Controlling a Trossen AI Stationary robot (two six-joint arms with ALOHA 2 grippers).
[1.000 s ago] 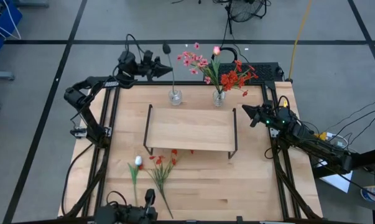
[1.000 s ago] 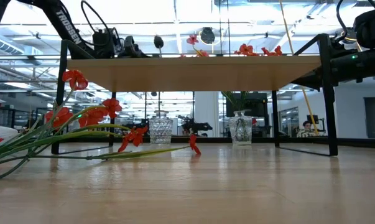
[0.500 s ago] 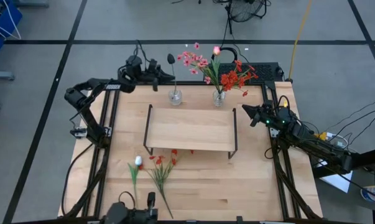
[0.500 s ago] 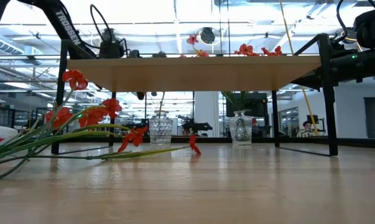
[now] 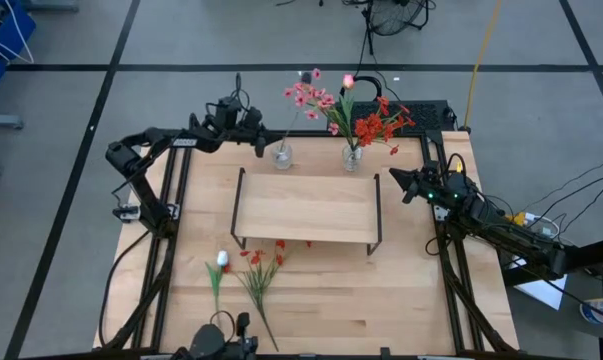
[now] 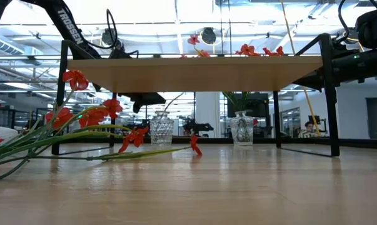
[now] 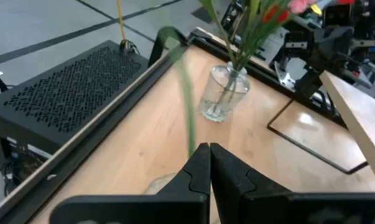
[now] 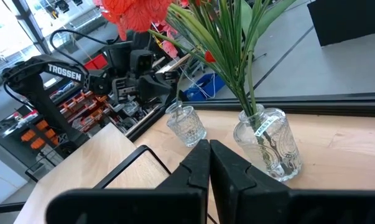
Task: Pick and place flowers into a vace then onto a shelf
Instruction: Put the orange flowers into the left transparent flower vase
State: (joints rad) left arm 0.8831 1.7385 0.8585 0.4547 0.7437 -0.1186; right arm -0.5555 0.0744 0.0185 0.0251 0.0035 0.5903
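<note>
My left gripper (image 5: 262, 142) is shut on a thin green stem (image 7: 186, 106) just above the left glass vase (image 5: 281, 156) at the table's far edge. The stem's upper length leans toward the second vase (image 5: 352, 157), which holds pink and red blossoms. Its foot is hidden behind the fingers. The shelf (image 5: 306, 208) stands mid-table on its black end frames. A white tulip bud (image 5: 221, 260) and red-blossomed stems (image 5: 261, 272) lie flat on the table near its front edge. My right gripper (image 5: 399, 181) waits shut beside the shelf's right end. My left gripper pinches the stem's lower part (image 7: 189, 144) between its two fingertips (image 7: 196, 163), coming from the table's left with the fingers roughly level. The stem rises slanted away from the fingers. Below them it is hidden, so whether its foot is inside the vase cannot be told.
A black perforated box (image 7: 63, 106) sits beyond the table's far rail. Black rails run along the table's left and right sides. The two vases (image 6: 161, 129) (image 6: 242, 129) stand behind the shelf, whose board is bare. The loose red blossoms reach up to the shelf's front edge.
My left gripper has come down from above shelf-board height to just above the left vase, moving slightly toward the near edge. The stem it holds has gone down with it and tipped over, its top now leaning right toward the filled vase.
</note>
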